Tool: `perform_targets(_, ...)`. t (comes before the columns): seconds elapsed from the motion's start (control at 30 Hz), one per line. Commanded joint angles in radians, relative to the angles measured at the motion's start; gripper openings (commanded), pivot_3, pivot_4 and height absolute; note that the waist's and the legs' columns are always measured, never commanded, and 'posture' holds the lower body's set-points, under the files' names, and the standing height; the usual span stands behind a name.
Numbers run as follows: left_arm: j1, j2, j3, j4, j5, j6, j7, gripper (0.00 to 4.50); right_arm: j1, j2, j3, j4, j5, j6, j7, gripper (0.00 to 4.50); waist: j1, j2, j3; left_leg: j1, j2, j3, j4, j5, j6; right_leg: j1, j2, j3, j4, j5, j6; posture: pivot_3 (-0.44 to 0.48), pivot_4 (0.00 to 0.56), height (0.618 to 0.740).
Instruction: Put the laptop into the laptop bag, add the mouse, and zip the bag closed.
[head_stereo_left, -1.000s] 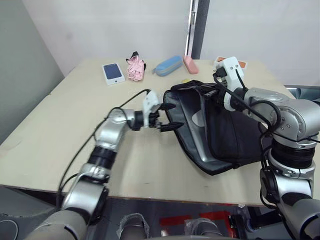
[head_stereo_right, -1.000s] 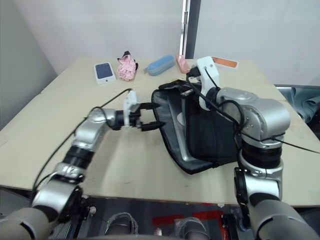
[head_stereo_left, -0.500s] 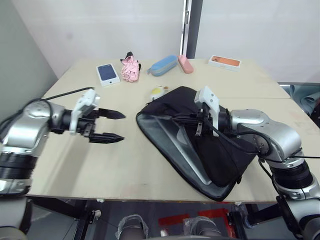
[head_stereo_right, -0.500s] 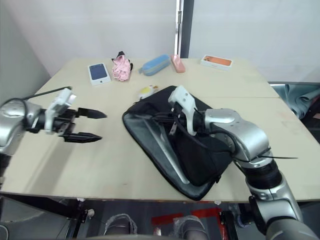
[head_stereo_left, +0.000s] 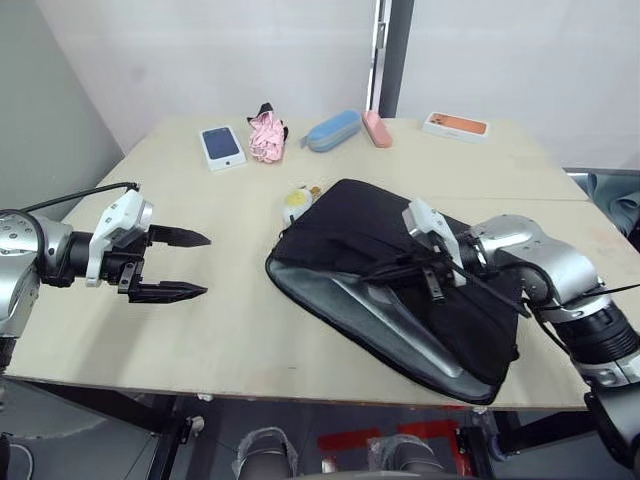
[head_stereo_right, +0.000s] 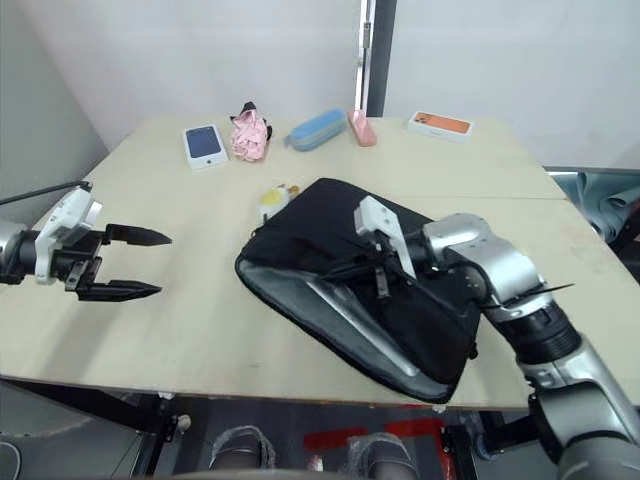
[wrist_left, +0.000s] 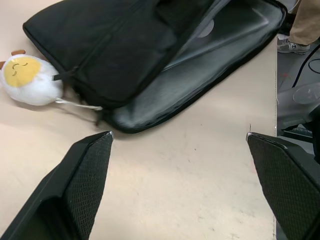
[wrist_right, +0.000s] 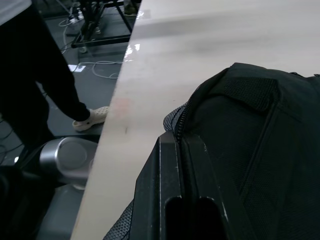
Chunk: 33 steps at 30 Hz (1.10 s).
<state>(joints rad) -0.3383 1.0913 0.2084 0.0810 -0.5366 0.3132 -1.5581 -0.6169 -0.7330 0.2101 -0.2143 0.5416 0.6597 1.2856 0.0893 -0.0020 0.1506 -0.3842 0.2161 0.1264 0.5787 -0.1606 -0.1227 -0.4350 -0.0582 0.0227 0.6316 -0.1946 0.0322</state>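
Note:
The black laptop bag (head_stereo_left: 372, 238) lies on the table's right half, its mouth open toward me and showing grey lining. Inside that mouth lies the silver-grey laptop (wrist_left: 234, 24), mostly covered by the black flap. A white plush egg charm (head_stereo_left: 297, 203) hangs off the bag's far-left corner. My right gripper (wrist_right: 180, 136) is shut on the bag's zipper edge near the straps (head_stereo_left: 398, 268). Well left of the bag, my left gripper (head_stereo_left: 205, 265) hovers open over bare table, holding nothing. The mouse is out of view.
Along the table's far edge lie a phone box (head_stereo_left: 222, 145), a pink cloth (head_stereo_left: 267, 135), a blue case (head_stereo_left: 335, 130), a pink case (head_stereo_left: 378, 128) and an orange box (head_stereo_left: 460, 124). A person's dark-trousered legs (wrist_right: 35, 80) stand beside the table.
My left gripper has drawn back left from the bag's mouth, staying open. My right gripper pulled the bag's top edge toward the front left, so the bag now lies flatter.

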Motion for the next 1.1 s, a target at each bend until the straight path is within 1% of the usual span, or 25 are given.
perform_targets(0.03, -0.045, 0.003, -0.002, 0.014, 0.012, -0.034, -0.012, 4.47, 0.010, -0.026, -0.026, -0.063, 0.026, -0.019, 0.042, 0.00, 0.001, 0.000, 0.000, 0.000, 0.000, 0.000, 0.001, 0.000, 0.000, 0.000, 0.000, 0.000, 0.001, 0.000, 0.000, 0.000, 0.150, 0.740)
perform_targets(0.07, -0.058, -0.013, -0.021, 0.015, 0.020, -0.048, -0.008, 4.47, 0.016, -0.034, -0.022, -0.070, 0.022, -0.003, 0.034, 0.00, 0.003, 0.000, 0.000, 0.000, 0.000, 0.000, 0.002, 0.000, 0.000, 0.000, 0.000, 0.000, 0.002, 0.000, 0.000, 0.000, 0.150, 0.740)
perform_targets(0.2, -0.101, -0.096, -0.097, 0.020, 0.077, -0.142, 0.009, 4.50, 0.019, -0.060, -0.002, -0.077, 0.003, 0.079, -0.014, 1.27, 0.008, 0.000, -0.001, 0.001, 0.000, 0.000, 0.003, 0.000, 0.001, 0.001, -0.001, 0.001, 0.002, 0.000, 0.000, 0.000, 0.150, 0.740)
perform_targets(0.3, -0.152, -0.174, -0.161, 0.061, 0.131, -0.234, 0.015, 4.50, 0.061, -0.123, -0.059, -0.146, 0.053, 0.148, -0.019, 2.28, 0.013, -0.001, -0.001, 0.000, 0.000, 0.000, 0.005, 0.000, 0.001, 0.001, -0.001, 0.000, 0.003, 0.000, 0.000, 0.000, 0.150, 0.740)
perform_targets(0.33, -0.176, -0.202, -0.186, 0.093, 0.154, -0.274, 0.009, 4.50, 0.078, -0.143, -0.101, -0.169, 0.080, 0.179, -0.037, 2.67, 0.018, -0.001, -0.001, 0.000, 0.000, 0.000, 0.004, 0.000, 0.001, 0.001, -0.001, 0.000, 0.003, 0.000, 0.000, 0.000, 0.150, 0.740)
perform_targets(0.43, -0.246, -0.266, -0.231, 0.206, 0.207, -0.378, 0.000, 4.50, 0.145, -0.199, -0.251, -0.235, 0.178, 0.256, -0.078, 3.66, 0.020, -0.001, -0.001, 0.000, 0.000, 0.000, 0.005, 0.001, 0.002, 0.001, 0.000, 0.001, 0.003, 0.000, 0.000, 0.000, 0.150, 0.740)
perform_targets(0.5, -0.322, -0.324, -0.270, 0.345, 0.258, -0.470, -0.004, 4.50, 0.220, -0.223, -0.460, -0.299, 0.300, 0.348, -0.139, 4.34, 0.026, -0.001, -0.001, 0.000, -0.001, 0.000, 0.005, 0.000, 0.002, 0.001, -0.001, 0.001, 0.003, 0.000, 0.000, 0.000, 0.150, 0.740)
perform_targets(0.57, -0.392, -0.380, -0.308, 0.491, 0.308, -0.561, -0.013, 4.50, 0.331, -0.242, -0.681, -0.384, 0.404, 0.436, -0.191, 4.34, 0.042, -0.002, -0.002, 0.000, -0.001, 0.000, 0.005, 0.000, 0.002, 0.001, -0.001, 0.002, 0.003, 0.000, 0.000, 0.000, 0.150, 0.740)
perform_targets(0.6, -0.418, -0.401, -0.325, 0.553, 0.330, -0.601, -0.022, 4.50, 0.388, -0.248, -0.770, -0.423, 0.440, 0.470, -0.216, 4.34, 0.045, -0.002, -0.002, 0.000, -0.001, 0.000, 0.005, 0.000, 0.003, 0.001, -0.001, 0.002, 0.003, 0.000, 0.000, 0.000, 0.150, 0.740)
perform_targets(0.7, -0.476, -0.450, -0.364, 0.707, 0.386, -0.712, -0.041, 4.50, 0.553, -0.244, -0.998, -0.513, 0.533, 0.547, -0.277, 4.34, 0.051, -0.003, -0.003, 0.000, 0.000, 0.002, 0.005, 0.002, 0.006, 0.001, 0.000, 0.003, 0.002, 0.000, 0.000, 0.000, 0.150, 0.740)
perform_targets(0.83, -0.559, -0.529, -0.381, 0.880, 0.413, -0.769, -0.047, 4.50, 0.794, -0.197, -1.301, -0.608, 0.644, 0.598, -0.331, 4.34, 0.065, -0.003, -0.003, 0.000, 0.000, 0.002, 0.005, 0.001, 0.005, 0.001, -0.001, 0.003, 0.002, 0.000, 0.000, 0.000, 0.150, 0.740)
perform_targets(0.93, -0.630, -0.589, -0.375, 1.001, 0.439, -0.803, -0.005, 4.50, 0.938, -0.155, -1.453, -0.669, 0.738, 0.573, -0.377, 4.34, 0.077, -0.003, -0.003, 0.000, -0.001, 0.001, 0.007, 0.000, 0.004, 0.001, -0.002, 0.003, 0.002, 0.000, 0.000, 0.000, 0.150, 0.740)
perform_targets(1.03, -0.670, -0.631, -0.361, 1.075, 0.454, -0.828, 0.013, 4.50, 1.080, -0.105, -1.552, -0.718, 0.809, 0.513, -0.415, 4.34, 0.080, -0.004, -0.004, 0.000, -0.002, 0.002, 0.008, 0.000, 0.005, 0.003, -0.004, 0.003, 0.001, 0.000, 0.001, 0.000, 0.150, 0.740)
perform_targets(1.1, -0.681, -0.645, -0.354, 1.103, 0.456, -0.827, -0.010, 3.96, 1.166, -0.068, -1.593, -0.740, 0.836, 0.463, -0.440, 4.39, 0.074, -0.004, -0.004, 0.000, -0.002, 0.002, 0.007, -0.001, 0.005, 0.002, -0.004, 0.003, -0.001, 0.000, 0.002, 0.000, 0.150, 0.740)
